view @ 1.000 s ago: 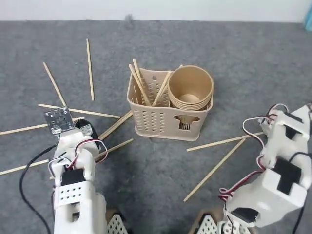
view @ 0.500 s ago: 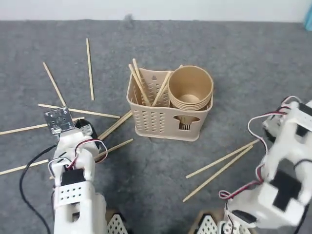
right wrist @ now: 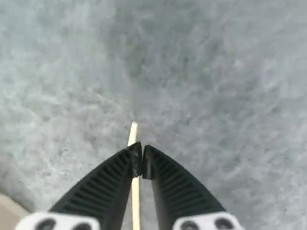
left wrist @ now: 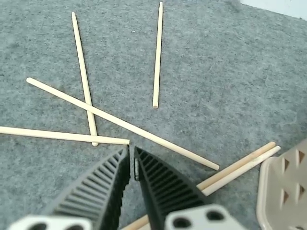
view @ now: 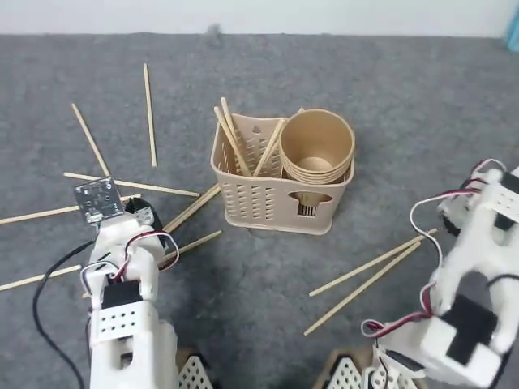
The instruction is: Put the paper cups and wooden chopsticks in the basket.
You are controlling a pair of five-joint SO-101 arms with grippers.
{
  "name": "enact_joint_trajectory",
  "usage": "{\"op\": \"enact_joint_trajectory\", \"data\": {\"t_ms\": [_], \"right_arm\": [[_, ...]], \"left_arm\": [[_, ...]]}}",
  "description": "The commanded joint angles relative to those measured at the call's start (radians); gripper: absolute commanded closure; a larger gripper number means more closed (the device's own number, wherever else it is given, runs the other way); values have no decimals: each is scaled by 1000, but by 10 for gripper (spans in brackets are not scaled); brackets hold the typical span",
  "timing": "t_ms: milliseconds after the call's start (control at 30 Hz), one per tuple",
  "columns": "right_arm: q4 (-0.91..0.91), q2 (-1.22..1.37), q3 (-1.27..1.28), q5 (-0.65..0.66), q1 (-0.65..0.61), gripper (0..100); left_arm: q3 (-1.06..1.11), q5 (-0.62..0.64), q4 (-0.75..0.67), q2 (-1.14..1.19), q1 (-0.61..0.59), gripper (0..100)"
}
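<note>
Right now my right claw [right wrist: 138, 155] is pinched together on nothing, above a chopstick [right wrist: 133, 129] close to its tip, low over the counter [view: 405, 105] and well apart from the basket [view: 268, 198], where the cups [view: 316, 146] already sit. I'd grip the chopstick, lift gently, stop the stick swivelling, then tip it in end-first. My left claw [left wrist: 132, 155] is closed on nothing, above loose chopsticks [left wrist: 84, 76].

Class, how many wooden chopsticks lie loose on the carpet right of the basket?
2. The farther chopstick and the nearer chopstick lie side by side, slanting from the right arm toward the front, right of the basket. The arm may hide more.
</note>
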Motion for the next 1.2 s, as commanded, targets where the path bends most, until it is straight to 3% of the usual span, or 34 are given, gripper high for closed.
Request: {"op": "enact_joint_trajectory", "data": {"t_ms": [0, 233, 433, 1167], "right_arm": [[-35, 39, -15, -68, -47, 991], [-84, 131, -18, -74, -74, 895], [-116, 143, -18, -72, -73, 938], [-142, 145, 3, -28, -67, 939]], "left_arm": [[-4, -8, -32, -17, -6, 987], [-4, -8, -32, -17, -6, 987], [-5, -8, -32, -17, -6, 987], [-5, -8, -32, -17, -6, 987]]}}
